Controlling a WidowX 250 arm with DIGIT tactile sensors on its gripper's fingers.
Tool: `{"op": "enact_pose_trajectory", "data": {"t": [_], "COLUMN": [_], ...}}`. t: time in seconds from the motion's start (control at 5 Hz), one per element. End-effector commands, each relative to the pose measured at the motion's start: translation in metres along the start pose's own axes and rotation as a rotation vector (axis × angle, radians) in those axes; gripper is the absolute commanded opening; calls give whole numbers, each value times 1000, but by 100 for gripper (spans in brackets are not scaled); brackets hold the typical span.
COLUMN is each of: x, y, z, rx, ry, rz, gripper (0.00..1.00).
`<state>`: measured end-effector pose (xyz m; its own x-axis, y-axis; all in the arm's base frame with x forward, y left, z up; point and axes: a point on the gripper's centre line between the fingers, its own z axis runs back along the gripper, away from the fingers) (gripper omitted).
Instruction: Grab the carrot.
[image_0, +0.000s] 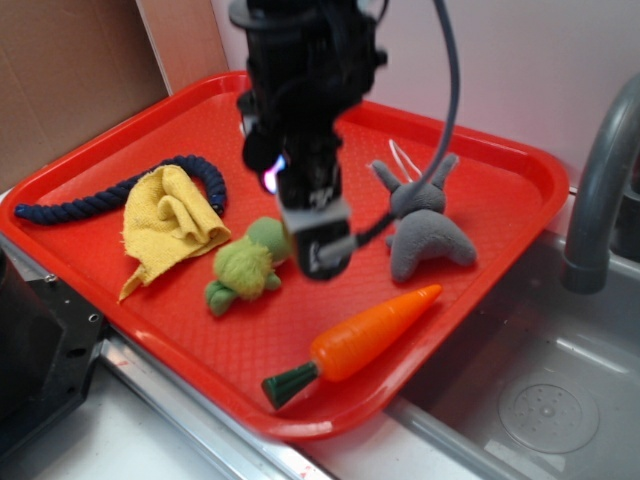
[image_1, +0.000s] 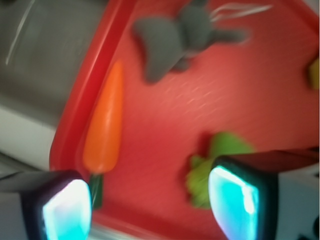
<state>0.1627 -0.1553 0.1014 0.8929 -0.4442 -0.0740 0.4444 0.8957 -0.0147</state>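
Red plastic tray (image_0: 200, 110), rectangular with rounded corners, raised rim and a fine pebbled floor, resting at the edge of a steel sink (image_0: 560, 400) with a grey faucet (image_0: 600, 190) at the far side. Black robot arm (image_0: 300, 80), descending near-vertically from above over the tray's middle, wrist pointing down, a grey cable looping off its side. Gripper (image_1: 150, 205): in the wrist view the two dark fingers (image_1: 65, 210) with pale glowing pads stand apart, nothing between them, held above the tray floor. Dark blue braided rope (image_0: 100, 200), curved along the tray's far-left side. Yellow cloth (image_0: 170, 220), crumpled, frayed at the edges, lying partly over the rope. Grey plush rabbit (image_0: 425, 230), soft felted fabric, ears toward the back rim. Carrot (image_0: 370, 330): glossy orange plastic, tapered cone, lying flat near the tray's front rim; long axis diagonal in the exterior view, pointed tip toward the rabbit and sink side, dark green stem end toward the front edge. Green plush toy (image_0: 245, 265), fuzzy and rounded, near the tray's centre beside the cloth, just left of the gripper.
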Motion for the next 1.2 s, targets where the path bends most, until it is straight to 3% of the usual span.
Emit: {"op": "enact_pose_trajectory", "data": {"t": [0.0, 0.2, 0.4, 0.6, 0.8, 1.0], "x": [-3, -3, 8, 25, 21, 22], "y": [-6, -6, -20, -34, -59, -63], "z": [4, 4, -41, -59, -70, -76], "rx": [-7, -7, -23, -19, -43, -52], "ry": [-27, -27, -22, -18, -48, -35], "rz": [10, 10, 78, 120, 121, 66], "gripper": [100, 100, 100, 100, 100, 100]}}
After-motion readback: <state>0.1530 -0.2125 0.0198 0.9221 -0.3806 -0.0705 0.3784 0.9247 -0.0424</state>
